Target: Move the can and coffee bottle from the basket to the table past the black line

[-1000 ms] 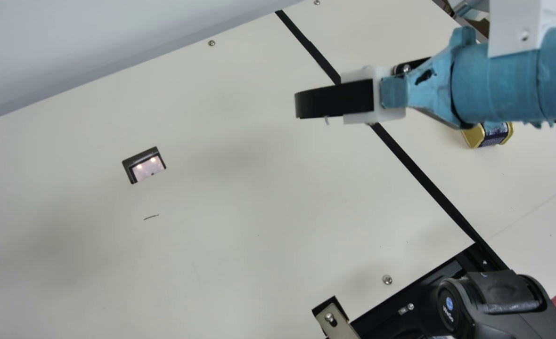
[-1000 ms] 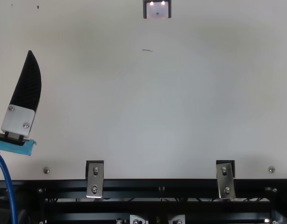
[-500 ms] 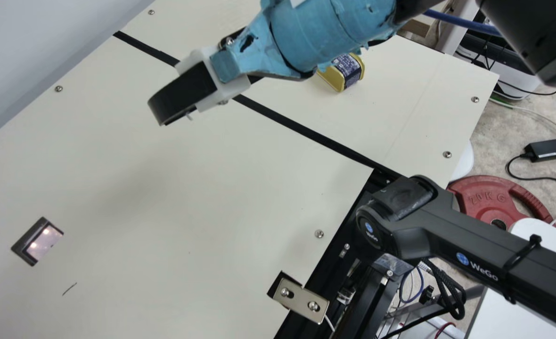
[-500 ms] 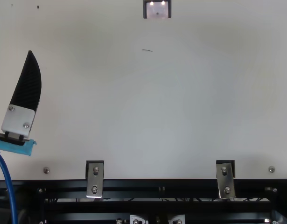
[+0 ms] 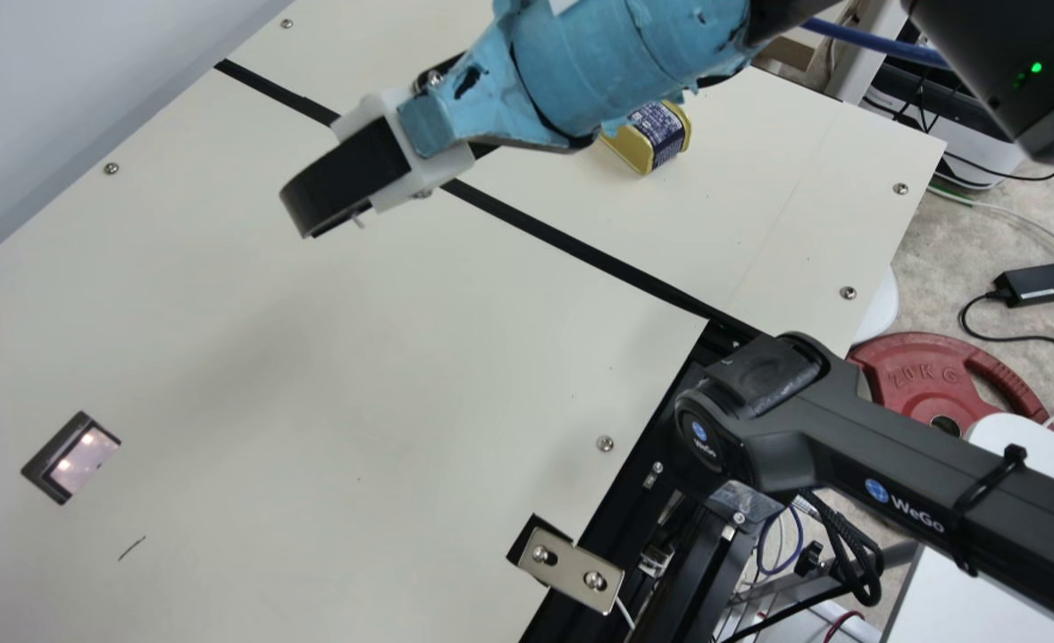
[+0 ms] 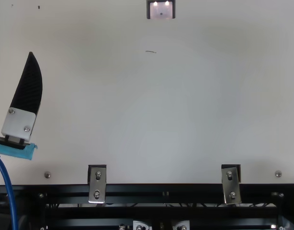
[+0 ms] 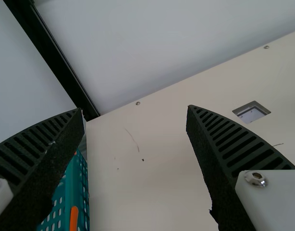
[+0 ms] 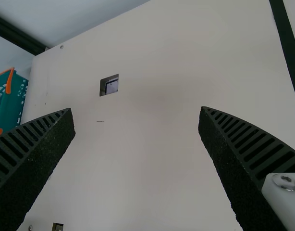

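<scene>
My right gripper (image 5: pixel 299 219) hangs well to the right of the cutout (image 5: pixel 74 460), its blue-taped wrist (image 5: pixel 589 67) slanting back from it and its tips leaning toward the cutout's side. I have its ribbed fingers (image 8: pixel 251 154) spread wide. My right arm's dark link (image 5: pixel 902 478) reaches away, farther right of the cutout. My left gripper (image 6: pixel 31 55) lies left of the cutout and nearer my base, its fingers (image 7: pixel 234 149) wide apart too.

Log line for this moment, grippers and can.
left gripper: open, empty; right gripper: open, empty; can: on table, past black line; basket: contents hidden
</scene>
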Available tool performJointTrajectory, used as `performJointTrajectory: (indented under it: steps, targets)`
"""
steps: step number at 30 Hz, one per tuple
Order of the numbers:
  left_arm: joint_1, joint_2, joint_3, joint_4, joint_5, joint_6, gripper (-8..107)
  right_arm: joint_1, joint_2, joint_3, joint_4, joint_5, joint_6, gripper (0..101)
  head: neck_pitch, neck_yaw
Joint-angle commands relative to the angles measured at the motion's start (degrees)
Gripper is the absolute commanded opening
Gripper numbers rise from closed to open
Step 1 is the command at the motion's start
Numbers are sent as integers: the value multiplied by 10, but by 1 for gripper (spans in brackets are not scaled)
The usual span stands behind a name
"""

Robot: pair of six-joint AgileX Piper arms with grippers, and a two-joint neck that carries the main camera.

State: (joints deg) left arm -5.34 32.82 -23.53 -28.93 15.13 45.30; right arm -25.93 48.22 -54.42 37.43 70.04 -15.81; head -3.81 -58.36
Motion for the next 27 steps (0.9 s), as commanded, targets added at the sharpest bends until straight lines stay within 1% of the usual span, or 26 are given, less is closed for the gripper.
performJointTrajectory:
  steps: [1, 15, 20, 27]
  targets:
    - [0, 0, 0, 0, 0, 0, 90, 0, 0, 0, 0, 0, 0, 101, -20, -9]
    - [0, 0, 0, 0, 0, 0, 90, 0, 0, 0, 0, 0, 0, 101, -21, 3]
    - [0, 0, 0, 0, 0, 0, 90, 0, 0, 0, 0, 0, 0, 101, -26, 57]
    - [0, 0, 0, 0, 0, 0, 90, 0, 0, 0, 0, 0, 0, 101, -52, 162]
